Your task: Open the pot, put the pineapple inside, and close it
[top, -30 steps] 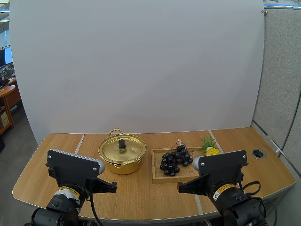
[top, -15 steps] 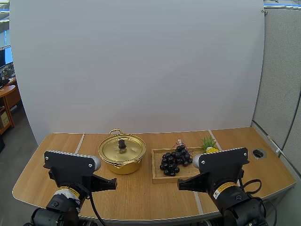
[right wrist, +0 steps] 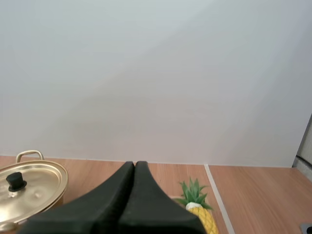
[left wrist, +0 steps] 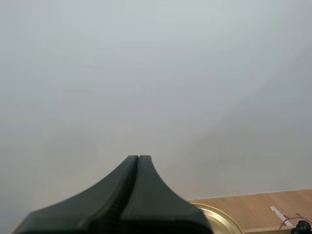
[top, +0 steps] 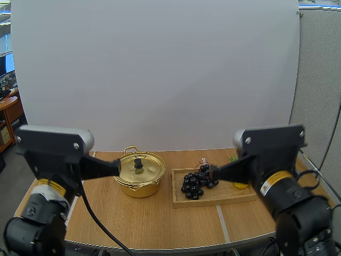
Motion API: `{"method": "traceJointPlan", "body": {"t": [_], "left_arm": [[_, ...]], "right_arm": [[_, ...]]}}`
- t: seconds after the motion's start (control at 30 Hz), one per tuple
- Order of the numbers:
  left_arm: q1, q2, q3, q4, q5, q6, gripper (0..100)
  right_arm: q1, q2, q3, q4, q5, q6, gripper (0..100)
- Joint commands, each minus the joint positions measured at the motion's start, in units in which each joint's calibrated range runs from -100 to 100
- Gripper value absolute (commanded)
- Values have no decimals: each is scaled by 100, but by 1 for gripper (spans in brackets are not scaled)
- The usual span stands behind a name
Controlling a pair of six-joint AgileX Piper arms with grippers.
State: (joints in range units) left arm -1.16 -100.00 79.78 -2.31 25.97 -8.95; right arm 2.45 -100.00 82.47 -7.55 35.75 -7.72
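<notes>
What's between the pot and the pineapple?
A bunch of grapes lying on a wooden tray, between the pot and the pineapple. The high view shows it.

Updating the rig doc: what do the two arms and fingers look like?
Both arms are black, each with a yellow label near the wrist. The left gripper and right gripper match: two black fingers, broad at the base, curving to narrow tips.

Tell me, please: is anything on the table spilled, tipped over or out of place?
Nothing stands out. The pot stands upright with its lid on, the grapes lie in a bunch on the wooden tray, and the pineapple sits near them, looking intact.
</notes>
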Motion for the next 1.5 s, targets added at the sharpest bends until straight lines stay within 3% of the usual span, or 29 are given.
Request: {"method": "traceJointPlan", "body": {"t": [0.0,0.63,0.97,1.47], "left_arm": [[1,0,-628,86,468,14,0],[1,0,-3433,86,3911,14,0],[1,348,-3503,86,4262,14,0],[1,2387,-3503,86,4042,451,0]], "right_arm": [[8,0,-1048,-187,955,-3,0],[8,0,-3231,-176,3790,-3,0],[8,174,-3429,-176,4387,-3,0],[8,2079,-3429,-176,4636,-3,0]]}}
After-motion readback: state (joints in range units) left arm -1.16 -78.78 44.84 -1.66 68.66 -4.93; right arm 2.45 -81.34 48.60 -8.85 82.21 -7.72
